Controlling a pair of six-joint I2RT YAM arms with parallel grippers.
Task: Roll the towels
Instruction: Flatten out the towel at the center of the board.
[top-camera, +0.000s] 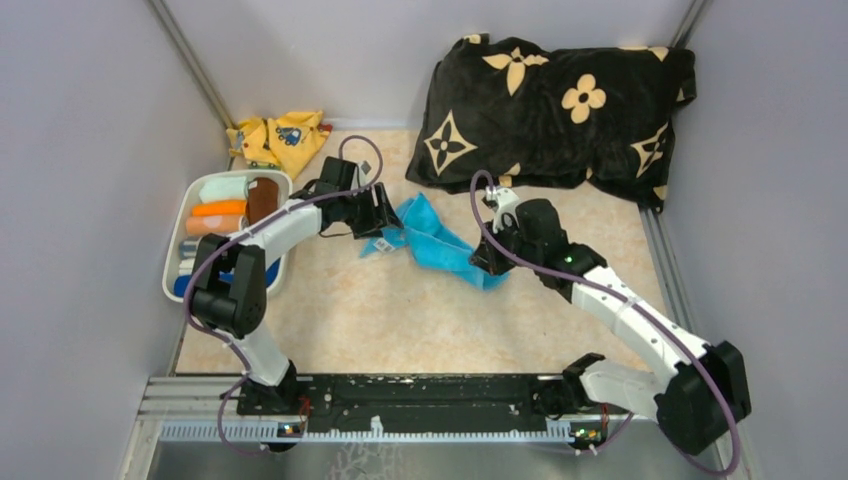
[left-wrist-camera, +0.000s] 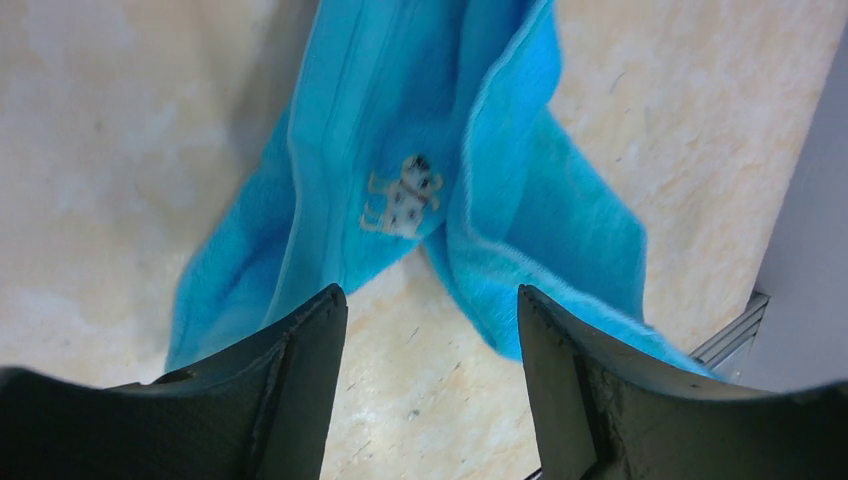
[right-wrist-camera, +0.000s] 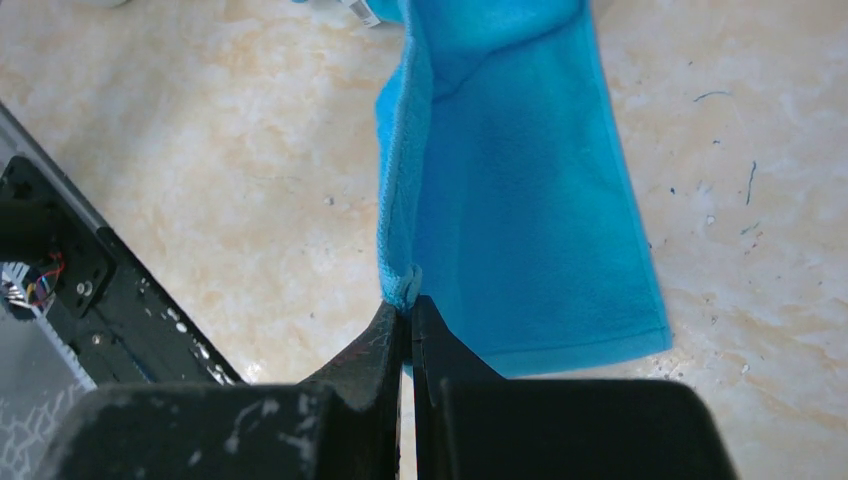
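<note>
A cyan towel (top-camera: 440, 240) lies crumpled in a long strip on the table's middle. My right gripper (top-camera: 487, 262) is at its near right end. In the right wrist view that gripper (right-wrist-camera: 408, 305) is shut on the folded edge of the towel (right-wrist-camera: 520, 200). My left gripper (top-camera: 384, 230) is over the towel's left end. Its jaws (left-wrist-camera: 432, 295) are open in the left wrist view, with bare table between them and the towel (left-wrist-camera: 380, 150) just beyond the tips. A brown towel (top-camera: 263, 198) sits rolled in the basket.
A white basket (top-camera: 175, 250) at the left holds several rolled cloths, with something dark blue (top-camera: 183, 287) at its near end. A big black flowered pillow (top-camera: 560, 110) lies at the back right. A yellow printed cloth (top-camera: 280, 135) lies in the back left corner.
</note>
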